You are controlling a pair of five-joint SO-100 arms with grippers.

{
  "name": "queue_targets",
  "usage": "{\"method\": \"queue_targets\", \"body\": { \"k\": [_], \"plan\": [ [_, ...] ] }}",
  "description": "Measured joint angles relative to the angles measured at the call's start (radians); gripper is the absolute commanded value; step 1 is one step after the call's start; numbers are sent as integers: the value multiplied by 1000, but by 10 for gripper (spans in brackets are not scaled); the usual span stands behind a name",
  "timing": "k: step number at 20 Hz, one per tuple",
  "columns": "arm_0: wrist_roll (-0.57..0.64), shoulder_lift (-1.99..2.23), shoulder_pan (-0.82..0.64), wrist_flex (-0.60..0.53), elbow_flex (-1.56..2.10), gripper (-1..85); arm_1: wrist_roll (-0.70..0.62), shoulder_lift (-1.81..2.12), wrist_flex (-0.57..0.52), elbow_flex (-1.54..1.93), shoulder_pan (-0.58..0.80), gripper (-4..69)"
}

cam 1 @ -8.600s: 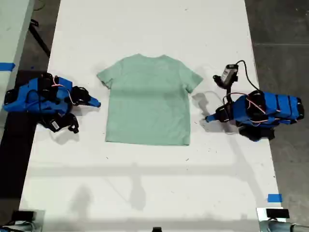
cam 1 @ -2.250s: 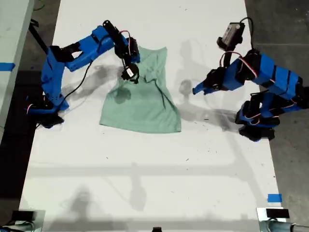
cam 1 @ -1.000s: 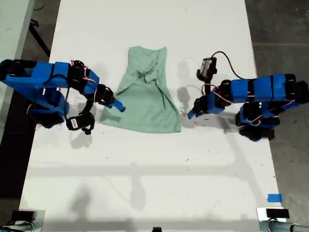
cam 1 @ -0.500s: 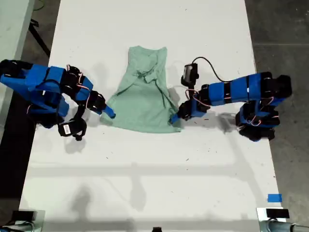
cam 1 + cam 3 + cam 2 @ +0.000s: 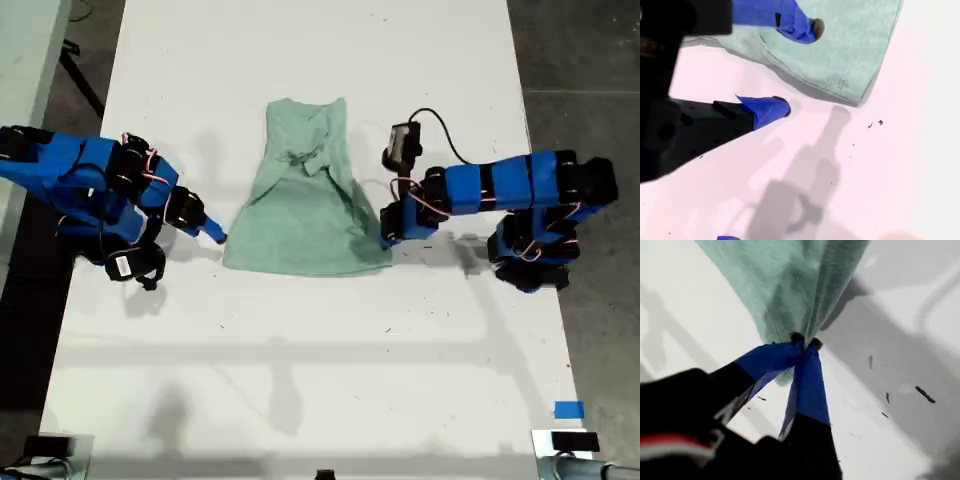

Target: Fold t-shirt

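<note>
The pale mint-green t-shirt (image 5: 305, 200) lies rumpled on the white table (image 5: 300, 380), its sleeves folded in over the body and its hem spread wider toward the near edge. My first gripper (image 5: 385, 238), on the arm at the exterior view's right, is shut on the hem corner on that side; the first wrist view shows the cloth (image 5: 790, 285) bunched between its closed blue tips (image 5: 804, 342). My second gripper (image 5: 217, 236), on the arm at the exterior view's left, is open at the other hem corner (image 5: 850, 50), one fingertip (image 5: 812, 27) over the cloth and one (image 5: 780, 107) on the bare table.
A wrist camera with a black cable (image 5: 403, 145) rises above the first arm. Blue tape marks (image 5: 568, 409) sit near the table's corner at the exterior view's lower right. Dark floor (image 5: 580, 60) borders the table on both sides.
My first gripper has closed on the hem corner and drawn it toward the exterior view's right, shifting the shirt's lower edge that way. My second gripper has eased back a little toward the exterior view's left.
</note>
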Motion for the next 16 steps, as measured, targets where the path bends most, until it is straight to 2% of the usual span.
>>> {"method": "queue_targets", "body": {
  "k": [3, 8, 10, 11, 12, 16],
  "plan": [
    [0, -12, 9, -23, 0, 242, -9, -91, -124, -167, -2, -10],
    [0, -66, 12, -55, -3, 242, -9, -598, -261, -592, -5, -5],
    [-2, -92, 14, -63, -8, 242, -9, -804, -287, -739, -5, 381],
    [-2, -100, 14, -66, -8, 245, -9, -893, -273, -825, -5, 400],
    [-2, -110, 14, -66, -9, 248, -23, -942, -218, -927, -6, 383],
    [-28, -172, 14, -66, -9, 256, -63, -847, 64, -1055, -11, 333]
  ]
}}
